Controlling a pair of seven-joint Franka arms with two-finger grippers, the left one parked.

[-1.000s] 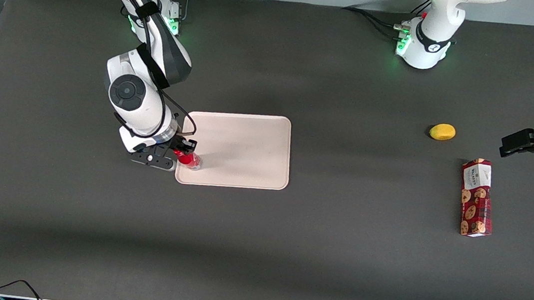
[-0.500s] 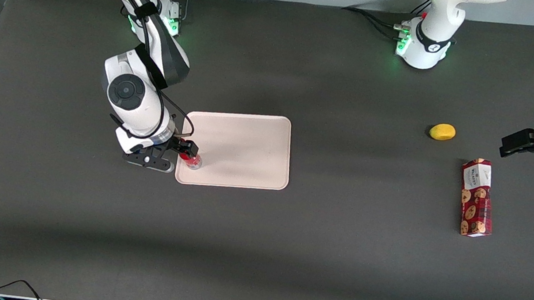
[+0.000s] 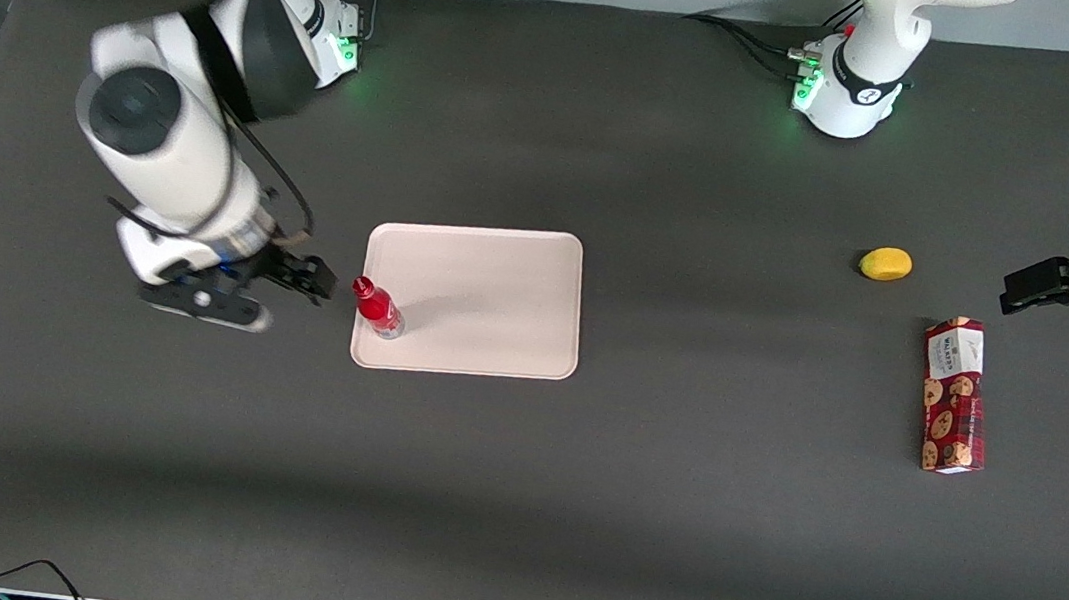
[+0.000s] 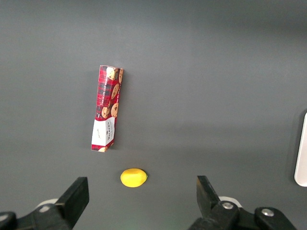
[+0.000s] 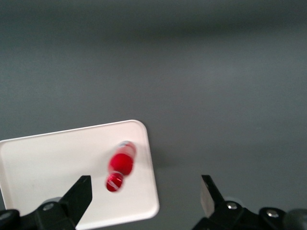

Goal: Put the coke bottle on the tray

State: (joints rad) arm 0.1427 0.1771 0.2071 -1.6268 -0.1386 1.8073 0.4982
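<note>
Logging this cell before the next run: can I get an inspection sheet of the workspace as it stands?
Surface: dark grey table, matte.
Job's things: small red coke bottle upright on the pale pinkish-beige rectangular tray, in a corner nearest the working arm.
Clutter: yellow lemon-like fruit and red cookie box, toward the parked arm's end.
Gripper: right gripper open, beside the tray, off the bottle.
Cables: black cables at the arm bases.
Surroundings: grey backdrop.

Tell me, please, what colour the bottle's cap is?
Red, like the bottle; clearest in the front view.
</note>
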